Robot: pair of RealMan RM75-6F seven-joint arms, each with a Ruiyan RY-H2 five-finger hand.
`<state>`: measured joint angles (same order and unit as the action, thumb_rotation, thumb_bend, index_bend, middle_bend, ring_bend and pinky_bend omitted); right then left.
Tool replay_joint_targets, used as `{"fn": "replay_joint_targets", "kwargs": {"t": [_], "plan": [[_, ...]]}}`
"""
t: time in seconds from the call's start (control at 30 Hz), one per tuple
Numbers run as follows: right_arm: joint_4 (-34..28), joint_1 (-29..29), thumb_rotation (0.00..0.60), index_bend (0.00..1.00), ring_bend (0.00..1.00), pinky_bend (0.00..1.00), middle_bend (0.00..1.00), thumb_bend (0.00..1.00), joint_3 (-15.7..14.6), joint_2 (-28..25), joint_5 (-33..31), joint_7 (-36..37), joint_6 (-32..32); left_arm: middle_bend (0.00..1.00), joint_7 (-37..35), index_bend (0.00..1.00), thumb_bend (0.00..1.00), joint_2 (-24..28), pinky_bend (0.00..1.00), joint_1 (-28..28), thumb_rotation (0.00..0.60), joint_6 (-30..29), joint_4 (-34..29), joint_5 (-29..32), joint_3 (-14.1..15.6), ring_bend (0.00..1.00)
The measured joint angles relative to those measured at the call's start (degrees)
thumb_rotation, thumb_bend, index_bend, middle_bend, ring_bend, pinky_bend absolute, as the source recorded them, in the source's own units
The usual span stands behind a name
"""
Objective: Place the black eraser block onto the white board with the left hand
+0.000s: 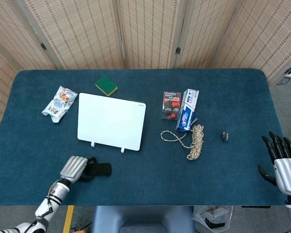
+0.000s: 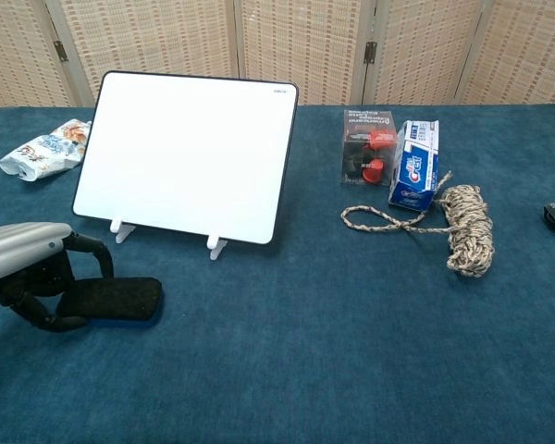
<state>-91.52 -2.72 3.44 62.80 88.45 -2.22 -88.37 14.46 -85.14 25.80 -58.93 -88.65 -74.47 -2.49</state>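
Item: eraser (image 2: 111, 301). Loc: flat on table (image 1: 150, 184), near front-left edge, in front of board (image 1: 111, 121) and apart from it. Long axis runs left-right across table.

Your L hand (image 2: 28, 273): at eraser's left end, fingers (image 2: 83, 248) curled round it, one arched over top edge, one hooked low at front. Looks like contact, but can't tell if grip is firm; eraser not lifted.

Your R hand (image 1: 280, 162): far right edge, fingers spread, holding nothing, well apart from everything.

Key relation: eraser lies directly to the right of L hand, end-on to it; L is by far the nearer. Board stands tilted on feet, behind and slightly right of eraser, so you'd likely lift, then carry it away from you.
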Motion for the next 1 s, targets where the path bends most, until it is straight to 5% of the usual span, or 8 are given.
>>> {"fn": "replay_joint_targets", "kwargs": {"t": [0.27,0.53,0.7,1.0], "plan": [[-0.12,-0.10,0.600,0.00,0.00,0.01,0.00,0.37,0.02,0.09,-0.21,-0.03,0.38,1.00,1.24,0.50,0.28,-0.32,1.00,-1.50,0.600,-6.54,-0.50,-3.09,0.07,0.99],[-0.40,-0.22,0.600,0.00,0.00,0.01,0.00,0.37,-0.20,0.18,-0.18,-0.47,0.90,1.00,6.85,0.49,0.28,-4.01,1.00,-3.83,0.600,-23.04,3.06,-14.77,-0.47,0.99],[-0.47,-0.32,0.600,0.00,0.00,0.01,0.00,0.37,-0.24,-0.08,-0.57,0.00,1.51,1.00,6.15,0.50,0.28,-8.52,1.00,-2.91,0.600,-28.90,12.57,-21.96,-1.89,0.99],[-0.46,-0.64,0.600,0.00,0.00,0.01,0.00,0.37,0.24,-0.46,-1.96,0.91,2.52,1.00,-3.76,0.49,0.28,-18.58,1.00,2.99,0.600,-34.60,33.46,-26.14,-6.21,0.99]]}}
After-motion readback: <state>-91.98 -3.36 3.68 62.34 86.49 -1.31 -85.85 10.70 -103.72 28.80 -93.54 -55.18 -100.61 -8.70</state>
